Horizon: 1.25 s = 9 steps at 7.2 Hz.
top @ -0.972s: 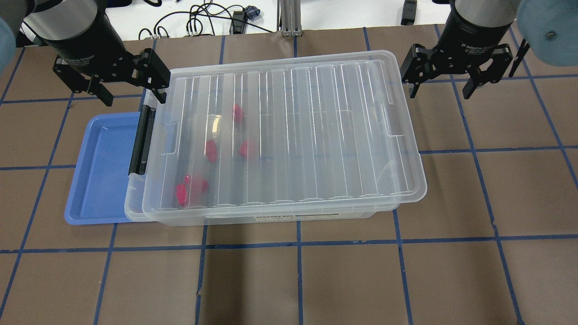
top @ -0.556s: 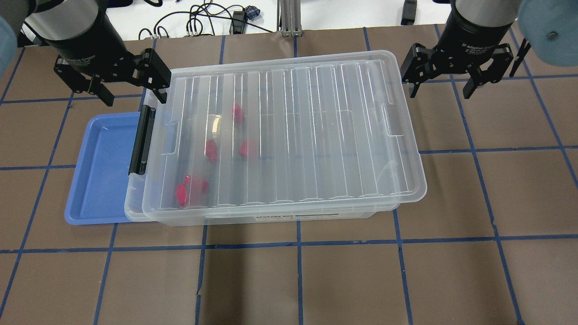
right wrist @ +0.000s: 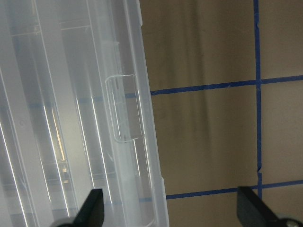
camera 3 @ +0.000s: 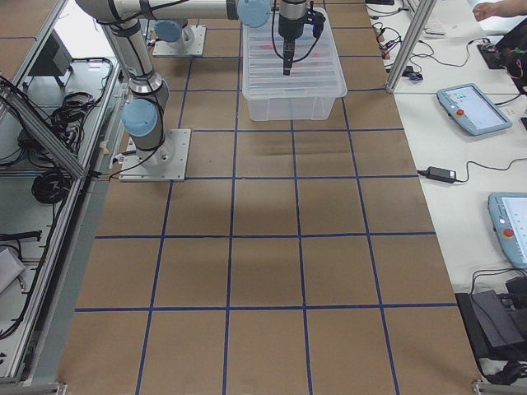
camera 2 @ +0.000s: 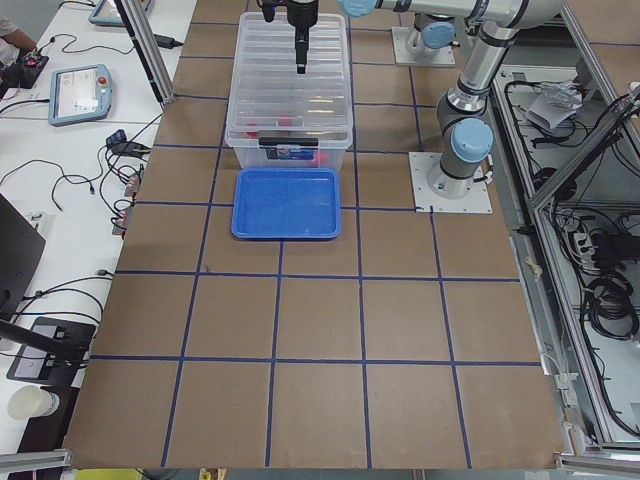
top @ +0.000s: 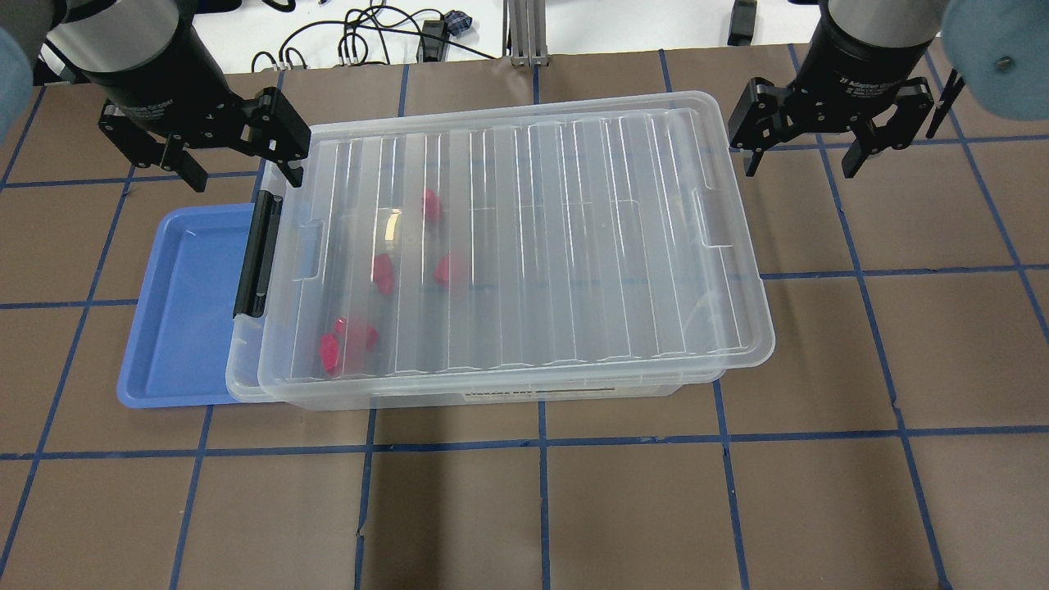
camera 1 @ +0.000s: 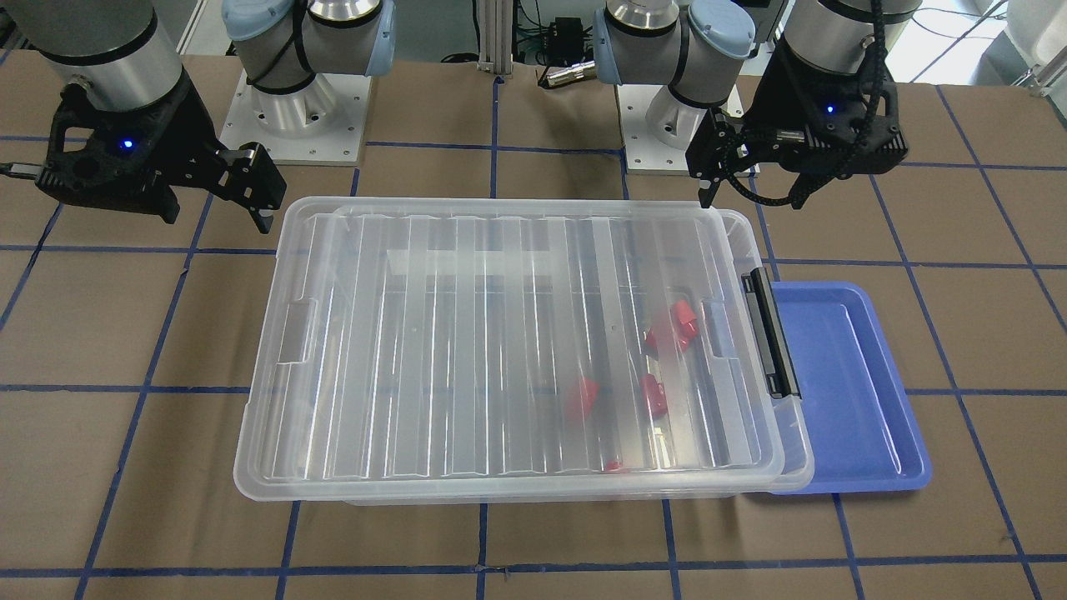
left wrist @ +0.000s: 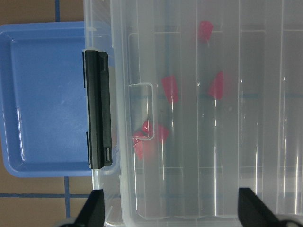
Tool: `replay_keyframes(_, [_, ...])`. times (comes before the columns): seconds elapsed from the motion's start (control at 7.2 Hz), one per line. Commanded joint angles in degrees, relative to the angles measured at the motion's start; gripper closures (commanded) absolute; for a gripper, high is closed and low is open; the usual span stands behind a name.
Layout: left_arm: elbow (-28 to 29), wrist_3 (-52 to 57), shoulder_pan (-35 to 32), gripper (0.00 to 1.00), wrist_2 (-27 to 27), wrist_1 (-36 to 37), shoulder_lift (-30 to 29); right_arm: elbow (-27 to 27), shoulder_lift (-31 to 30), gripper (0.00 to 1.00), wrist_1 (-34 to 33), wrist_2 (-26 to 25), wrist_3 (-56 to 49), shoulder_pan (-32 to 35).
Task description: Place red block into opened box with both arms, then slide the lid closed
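The clear box (top: pixel 242 365) stands at mid-table with the ribbed lid (top: pixel 533 246) lying flat on it, shifted slightly toward my right side. Several red blocks (top: pixel 383 273) show through the lid near the end with the black clasp (top: pixel 256 254). The left wrist view also shows the red blocks (left wrist: pixel 170 89) under the lid. My left gripper (top: pixel 244 174) hangs open over the box's back corner at the clasp end, holding nothing. Past the opposite back corner my right gripper (top: pixel 799 168) is open above bare table, beside the lid's edge (right wrist: pixel 151 156).
A blue tray (top: pixel 184 311) lies flat against the clasp end of the box, partly under its rim. Cables (top: pixel 361 41) and a metal post sit beyond the table's far edge. Brown table with blue tape lines (top: pixel 541 500) spreads around the box.
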Motion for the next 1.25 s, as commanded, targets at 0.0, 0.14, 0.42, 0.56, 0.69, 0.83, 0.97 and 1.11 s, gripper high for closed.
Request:
replay_keyframes(0.0, [-0.10, 0.09, 0.07, 0.00, 0.08, 1.99, -0.42, -0.10, 0.00, 0.00, 0.12, -0.03, 0.00, -0.15])
replay_keyframes(0.14, [-0.10, 0.00, 0.07, 0.00, 0.00, 2.09, -0.41, -0.54, 0.00, 0.00, 0.03, -0.03, 0.00, -0.24])
replay_keyframes(0.42, [-0.10, 0.00, 0.07, 0.00, 0.09, 2.00, -0.24, -0.46, 0.00, 0.00, 0.12, -0.03, 0.00, -0.24])
replay_keyframes(0.56, [-0.10, 0.09, 0.07, 0.00, 0.00, 2.09, -0.50, -0.46, 0.00, 0.00, 0.03, 0.06, 0.00, -0.33])
replay_keyframes(0.69, [-0.10, 0.09, 0.07, 0.00, 0.08, 2.00, -0.41, -0.46, 0.00, 0.00, 0.03, 0.06, 0.08, -0.24])
replay_keyframes(0.83, [-0.01, 0.09, 0.07, 0.00, 0.00, 2.09, -0.50, -0.28, -0.70, 0.00, 0.12, 0.67, 0.00, -0.15])
replay_keyframes(0.97, [-0.10, 0.09, -0.02, 0.00, 0.08, 2.00, -0.50, 0.07, -0.88, 0.00, 0.29, 0.07, 0.00, 0.02])
replay_keyframes(1.11, [-0.10, 0.09, -0.19, 0.00, 0.09, 2.00, -0.68, 0.07, -0.88, 0.00, 0.21, 0.06, 0.00, 0.02])
